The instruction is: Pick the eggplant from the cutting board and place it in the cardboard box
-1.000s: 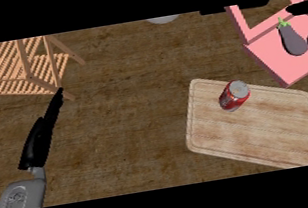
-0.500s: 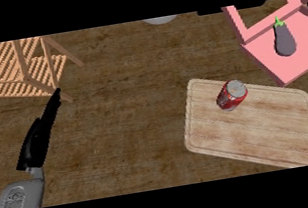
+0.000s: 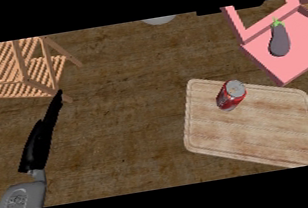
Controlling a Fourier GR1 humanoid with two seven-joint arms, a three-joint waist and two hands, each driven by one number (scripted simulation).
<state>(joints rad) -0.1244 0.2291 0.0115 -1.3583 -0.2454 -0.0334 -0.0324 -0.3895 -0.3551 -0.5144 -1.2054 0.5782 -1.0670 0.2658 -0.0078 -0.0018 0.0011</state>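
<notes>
Head view: dark brown wood-grain counter [image 3: 127, 105] fills the frame, grain running side to side. Upper left: slatted wooden dish rack, pale orange, seen from above, legs angled out over the counter. Upper right: pink box [image 3: 307, 59], open-topped, walls flared, partly cut by the right edge. Inside it: eggplant [image 3: 279, 39], dark purple, green stem pointing up-frame, lying on the pink floor, well apart from the cutting board. Lower right: cutting board [image 3: 266, 131], light wood, rounded corners, set at a slight tilt. On its upper left part: red soda can [image 3: 230, 95], silver top, standing upright. Top edge, centre: pale round object [image 3: 159, 20], mostly cropped, cannot tell what. Lower left: left hand [image 3: 39, 139], black, fingers straight and together, pointing up-frame, grasping nothing, on a grey forearm [image 3: 22, 196]. Right hand does not show
</notes>
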